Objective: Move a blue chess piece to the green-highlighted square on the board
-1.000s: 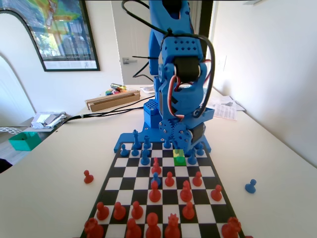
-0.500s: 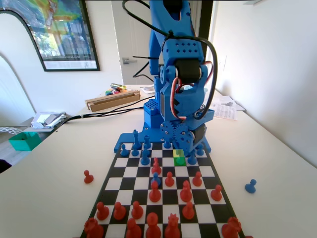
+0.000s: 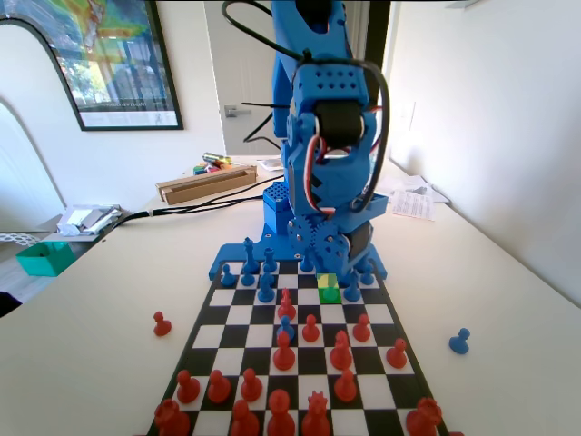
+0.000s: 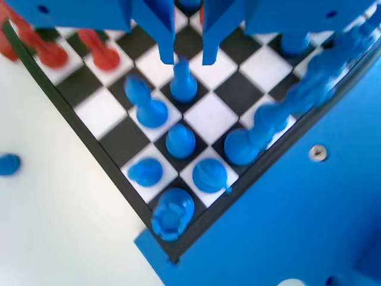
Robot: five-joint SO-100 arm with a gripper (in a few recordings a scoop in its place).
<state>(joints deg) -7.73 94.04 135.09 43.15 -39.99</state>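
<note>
In the fixed view, your blue arm stands at twelve o'clock over the flat black-and-white chequered board (image 3: 300,345). The bright saturated green-highlighted square (image 3: 329,294) lies in the far rows, with a paler yellow-green cell (image 3: 328,280) touching it on the twelve o'clock side. A stray small blue pawn (image 3: 460,341) sits off the board on the white surface (image 3: 508,300) at three o'clock, and a stray red pawn (image 3: 162,323) at nine o'clock.

In the wrist view, your claw (image 4: 189,56) hangs with its jaws parted and gripping nothing. The small blue plastic pawn (image 4: 183,83) stands on a black square just below the gap between the tips, not touching them.
</note>
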